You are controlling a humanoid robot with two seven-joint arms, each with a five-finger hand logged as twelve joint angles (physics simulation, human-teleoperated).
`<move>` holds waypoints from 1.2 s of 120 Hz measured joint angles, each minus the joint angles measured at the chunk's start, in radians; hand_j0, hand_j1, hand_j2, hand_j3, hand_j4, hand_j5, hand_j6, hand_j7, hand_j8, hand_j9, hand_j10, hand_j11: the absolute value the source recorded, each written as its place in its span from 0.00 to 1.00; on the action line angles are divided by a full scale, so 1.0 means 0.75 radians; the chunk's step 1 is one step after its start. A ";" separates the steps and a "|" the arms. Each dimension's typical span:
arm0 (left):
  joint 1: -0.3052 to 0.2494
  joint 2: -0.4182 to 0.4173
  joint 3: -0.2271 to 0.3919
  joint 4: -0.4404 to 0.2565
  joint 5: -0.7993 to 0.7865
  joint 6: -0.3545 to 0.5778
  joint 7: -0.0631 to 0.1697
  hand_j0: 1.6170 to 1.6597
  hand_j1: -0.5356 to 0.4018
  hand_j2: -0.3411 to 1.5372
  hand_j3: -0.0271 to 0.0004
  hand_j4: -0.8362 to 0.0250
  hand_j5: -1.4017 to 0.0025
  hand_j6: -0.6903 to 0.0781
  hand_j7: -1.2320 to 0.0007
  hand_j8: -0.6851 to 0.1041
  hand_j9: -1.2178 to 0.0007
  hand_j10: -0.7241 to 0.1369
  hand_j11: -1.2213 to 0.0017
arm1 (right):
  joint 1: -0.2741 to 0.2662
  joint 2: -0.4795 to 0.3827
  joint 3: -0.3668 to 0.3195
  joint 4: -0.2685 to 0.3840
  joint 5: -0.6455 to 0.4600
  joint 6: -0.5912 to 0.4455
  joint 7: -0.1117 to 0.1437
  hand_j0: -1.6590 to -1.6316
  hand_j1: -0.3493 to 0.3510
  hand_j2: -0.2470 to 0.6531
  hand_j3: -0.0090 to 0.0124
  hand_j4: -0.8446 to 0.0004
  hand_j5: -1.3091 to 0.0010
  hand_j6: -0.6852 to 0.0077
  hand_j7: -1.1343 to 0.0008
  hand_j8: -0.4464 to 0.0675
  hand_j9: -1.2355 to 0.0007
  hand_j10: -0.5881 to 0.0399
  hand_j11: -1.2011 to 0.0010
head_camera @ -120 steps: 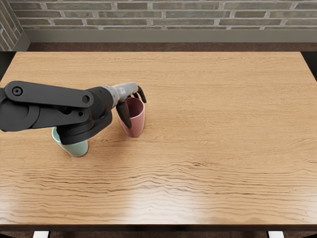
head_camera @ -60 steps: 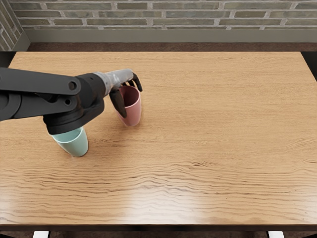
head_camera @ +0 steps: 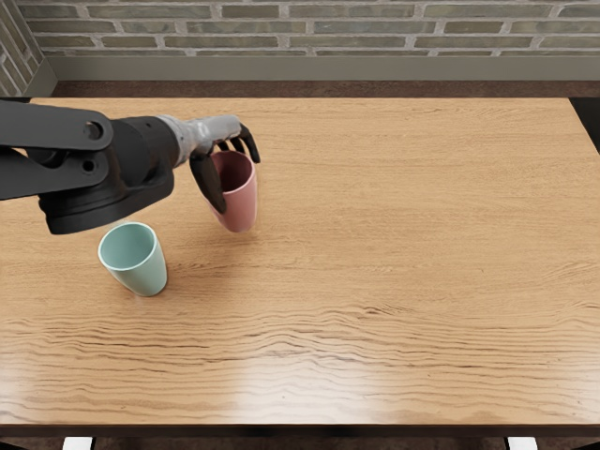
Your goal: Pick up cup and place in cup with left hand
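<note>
My left hand (head_camera: 225, 169) reaches in from the picture's left edge, its fingers grasping the pink cup (head_camera: 242, 202) around its upper part. The thumb lies along the cup's near left side and the other fingers curl over the far rim. The pink cup is roughly upright with its opening partly visible; whether its base is off the table cannot be told for sure. Nearer the front and to the left, a mint-green cup (head_camera: 142, 266) stands on the table, fully visible and apart from the pink one, its opening facing up.
Both cups are over the left part of the wooden table (head_camera: 394, 262). A brick wall (head_camera: 347, 33) rises behind the table's far edge. The left forearm (head_camera: 56, 155) spans the table's back left corner.
My left hand and the pink cup have moved together leftward and toward the back. The arm has moved off the green cup, whose rim now shows whole; that cup stayed put.
</note>
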 joint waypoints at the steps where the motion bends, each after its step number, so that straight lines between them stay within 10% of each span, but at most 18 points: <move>1: -0.002 0.001 0.000 -0.002 -0.001 -0.001 0.000 0.92 0.46 0.22 0.99 0.47 0.58 0.46 0.53 0.48 0.52 0.34 0.52 | 0.000 0.000 0.000 0.000 0.000 0.000 0.000 0.04 0.00 0.27 0.42 1.00 1.00 0.99 1.00 0.87 1.00 0.94 1.00; 144: -0.361 0.382 0.002 -0.031 -0.210 -0.584 -0.010 0.94 0.45 0.27 0.99 0.46 0.58 0.40 0.53 0.43 0.52 0.33 0.53 | 0.000 0.000 0.000 0.000 0.000 0.000 0.000 0.04 0.00 0.27 0.42 1.00 1.00 0.99 1.00 0.87 1.00 0.94 1.00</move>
